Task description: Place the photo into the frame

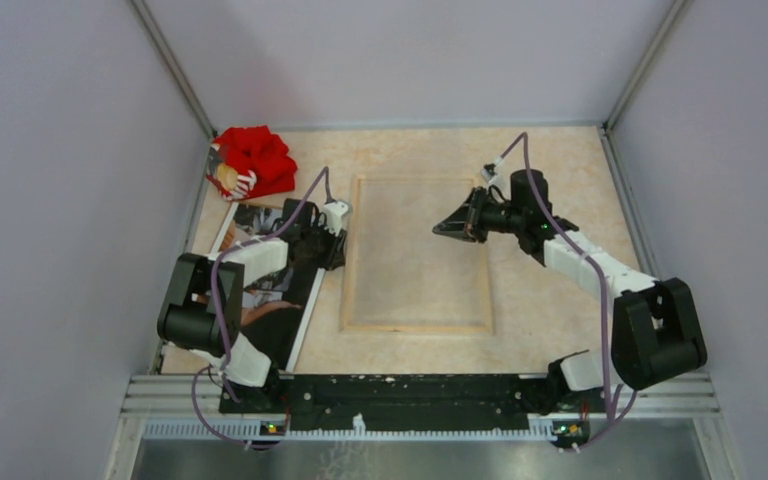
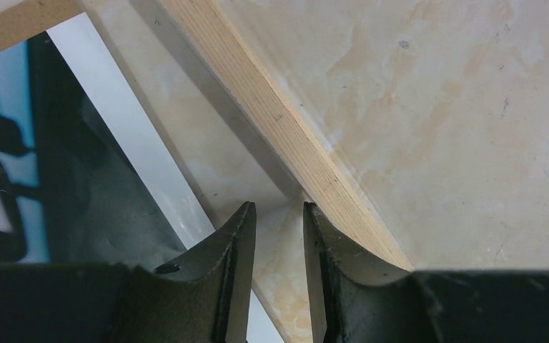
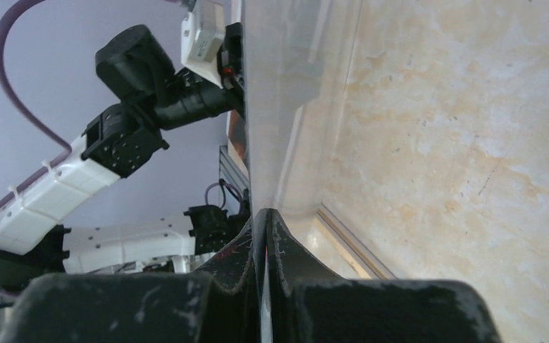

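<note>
Wood-backed frame [image 1: 415, 326] lies centrally, photo [image 1: 282, 318] flat just left of it. Left gripper [image 2: 279, 214] stands half open, empty, at the frame's rail. Right gripper [image 3: 263, 221] is clamped on a clear pane [image 3: 286, 86]. The frame is probably still being opened; the next move calls for fetching the photo.

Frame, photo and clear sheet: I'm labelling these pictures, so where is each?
frame [image 1: 417, 326], top view, near rail.
photo [image 1: 278, 318], top view, dark near part.
clear sheet [image 3: 286, 107], right wrist view, its face.

Marbled table [image 1: 550, 180] bears the frame [image 1: 415, 326], the photo [image 1: 282, 330] (at left), a red cloth [image 1: 260, 158].
</note>
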